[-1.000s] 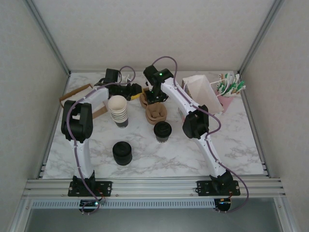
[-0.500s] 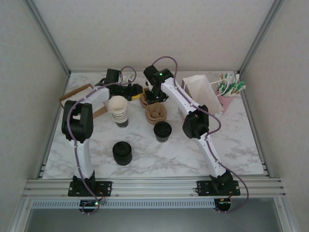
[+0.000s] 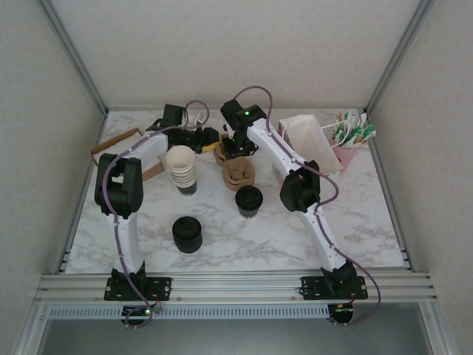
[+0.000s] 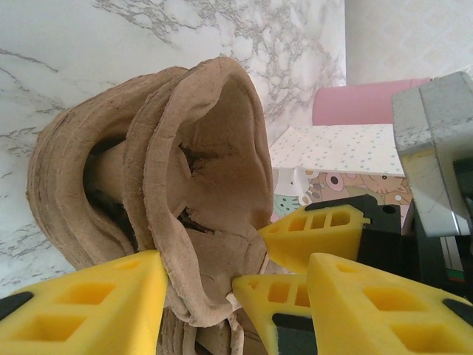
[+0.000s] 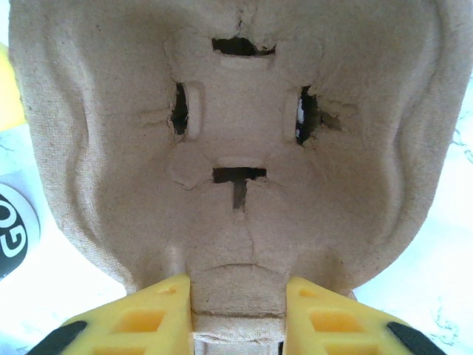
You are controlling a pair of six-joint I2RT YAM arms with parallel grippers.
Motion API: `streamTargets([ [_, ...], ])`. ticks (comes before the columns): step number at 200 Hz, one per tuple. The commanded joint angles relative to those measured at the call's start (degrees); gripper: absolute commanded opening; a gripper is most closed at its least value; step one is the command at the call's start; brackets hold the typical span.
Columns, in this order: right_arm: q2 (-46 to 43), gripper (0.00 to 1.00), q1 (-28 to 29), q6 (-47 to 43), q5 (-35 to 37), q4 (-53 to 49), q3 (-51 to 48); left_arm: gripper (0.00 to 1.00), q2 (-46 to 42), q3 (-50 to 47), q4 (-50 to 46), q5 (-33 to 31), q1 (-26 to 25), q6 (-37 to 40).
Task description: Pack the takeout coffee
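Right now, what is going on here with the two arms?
Both arms work at the far side of the table on a brown pulp cup tray. The right gripper pinches its edge; the left gripper straddles it, grip unclear. The lidded coffee cup stands untouched nearer the front.

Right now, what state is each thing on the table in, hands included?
takeout coffee: upright, lidded, on the table, not held
pulp cup carrier: lifted, its edge pinched by the right hand
right hand: shut on the carrier
left hand: fingers either side of the same carrier, grip unclear
spare carrier stack: resting on the table
paper cup stack: upright, lidless
lid stack: upright, untouched
paper bag: appears open, coffee not inside
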Motion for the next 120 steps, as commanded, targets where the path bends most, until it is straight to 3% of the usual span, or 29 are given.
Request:
streamTargets([
  [1, -1.05, 0.29, -0.20, 0.83, -0.84, 0.67, 0.18, 0.53, 0.90, 1.58, -0.74, 1.52, -0.60, 0.84],
  [120, -2.43, 0.27, -0.58, 2.25, 0.98, 1.02, -1.70, 0.54, 0.00, -0.37, -1.00, 1.08, -0.57, 1.38],
])
